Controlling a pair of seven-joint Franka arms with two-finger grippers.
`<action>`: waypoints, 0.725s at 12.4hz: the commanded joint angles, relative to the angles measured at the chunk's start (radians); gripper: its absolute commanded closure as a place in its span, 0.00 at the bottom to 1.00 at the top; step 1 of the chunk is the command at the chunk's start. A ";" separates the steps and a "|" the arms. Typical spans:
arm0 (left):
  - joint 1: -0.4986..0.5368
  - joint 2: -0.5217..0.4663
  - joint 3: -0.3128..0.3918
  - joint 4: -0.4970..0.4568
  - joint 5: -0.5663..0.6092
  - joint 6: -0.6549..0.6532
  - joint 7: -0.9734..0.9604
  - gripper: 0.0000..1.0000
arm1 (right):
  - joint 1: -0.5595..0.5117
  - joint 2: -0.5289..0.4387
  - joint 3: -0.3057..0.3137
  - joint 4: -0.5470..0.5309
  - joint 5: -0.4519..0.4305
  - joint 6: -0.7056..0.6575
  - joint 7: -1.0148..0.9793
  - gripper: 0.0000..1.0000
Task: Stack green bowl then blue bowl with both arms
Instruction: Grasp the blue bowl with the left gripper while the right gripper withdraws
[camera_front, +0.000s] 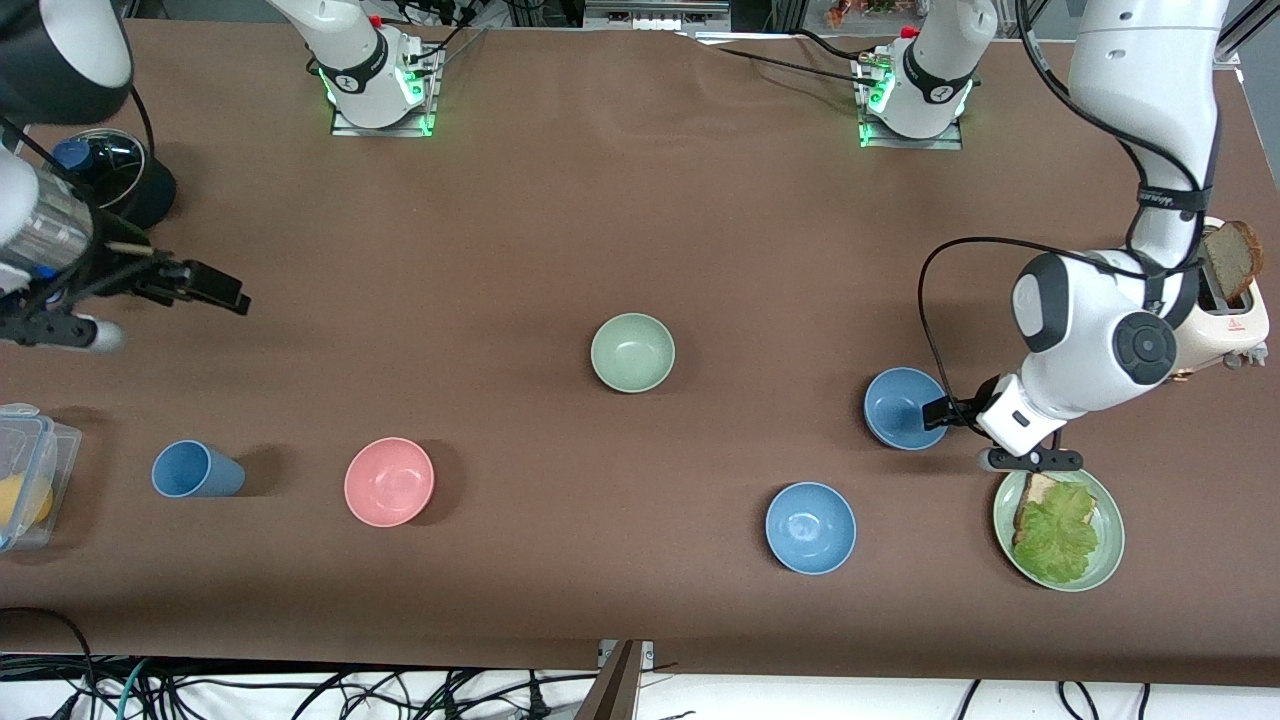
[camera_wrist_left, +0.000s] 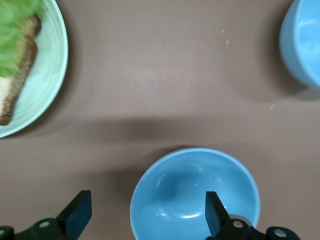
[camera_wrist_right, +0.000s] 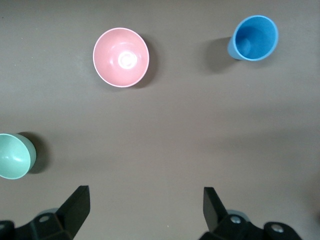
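Centrally on the brown worktop (camera_front: 640, 220) sits the green bowl (camera_front: 632, 352), upright and empty. The blue bowl (camera_front: 903, 407) stands toward the left arm's end, with a brighter blue bowl (camera_front: 810, 527) nearer the camera and a plate (camera_front: 1108, 545) of bread and lettuce beside it. The left gripper (camera_wrist_left: 145, 210) hangs over the blue bowl's rim, jaws spread wide, one finger (camera_wrist_left: 214, 212) above the bowl's inside, holding nothing. The right gripper (camera_wrist_right: 145, 207) hovers at its own end, jaws wide apart and empty, over bare worktop near the pink bowl (camera_front: 389, 481) and cup (camera_front: 195, 470).
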 joint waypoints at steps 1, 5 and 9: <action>-0.002 -0.015 0.004 -0.069 -0.058 0.066 0.084 0.00 | 0.157 -0.062 -0.161 -0.066 0.005 -0.008 -0.029 0.00; 0.000 0.016 0.005 -0.155 -0.227 0.191 0.274 0.05 | 0.168 -0.048 -0.160 -0.060 -0.003 -0.002 -0.032 0.00; 0.000 0.013 0.005 -0.161 -0.240 0.189 0.299 1.00 | 0.167 -0.032 -0.160 -0.040 -0.047 0.006 -0.069 0.00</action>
